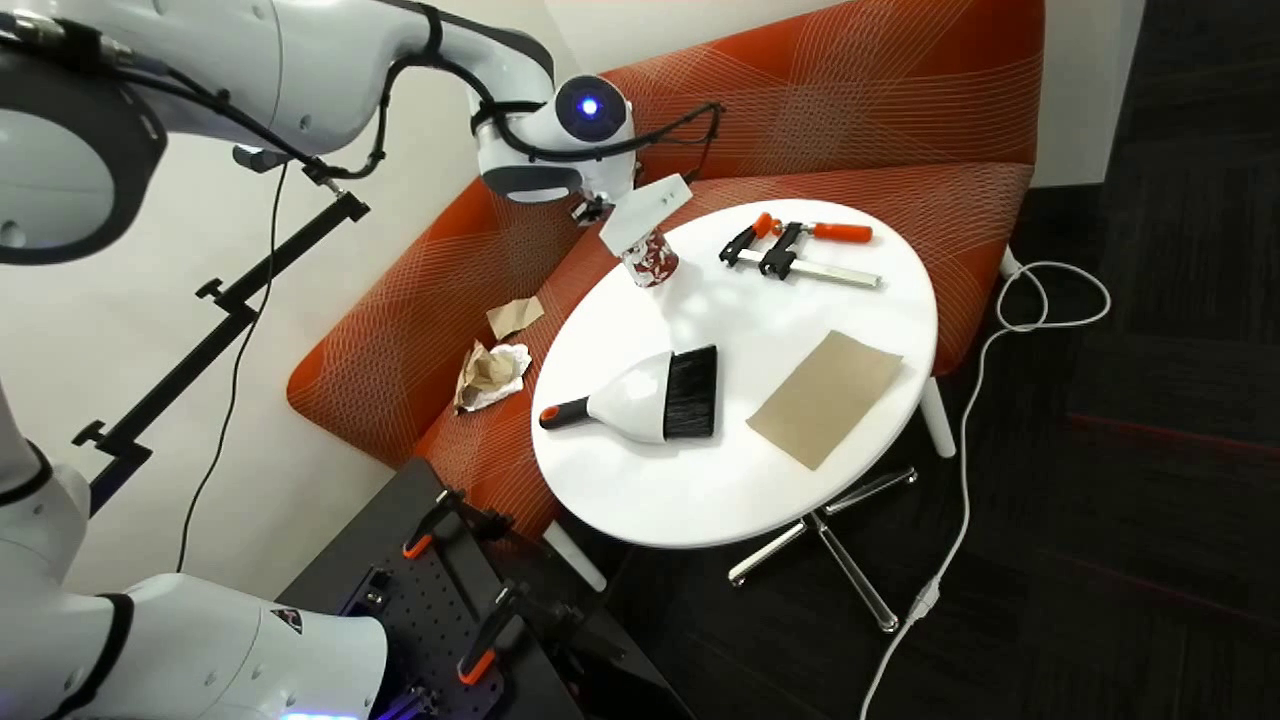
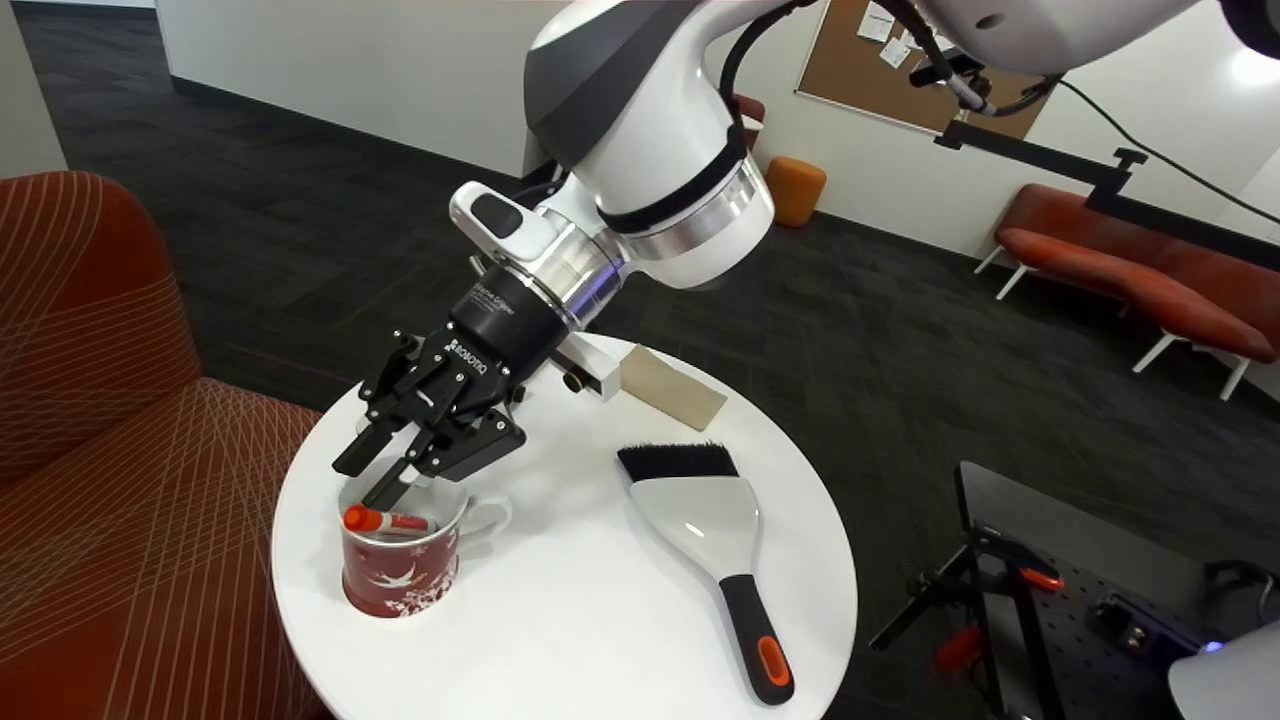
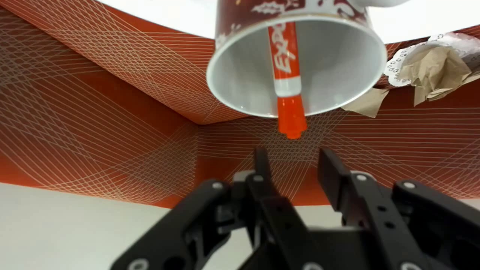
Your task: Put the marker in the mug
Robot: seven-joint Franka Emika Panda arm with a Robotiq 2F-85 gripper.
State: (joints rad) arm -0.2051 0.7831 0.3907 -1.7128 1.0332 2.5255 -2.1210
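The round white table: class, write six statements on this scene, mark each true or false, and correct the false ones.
1. The marker is in the mug, one end sticking out. True.
2. The mug lies on its side. False: it stands upright on the table.
3. The end effector is open, holding nothing. True.
4. The clamp and the brush lie on the table. True.
5. The brush is all white. False: its bristles are black.
6. The brush touches the mug. False: they are apart.
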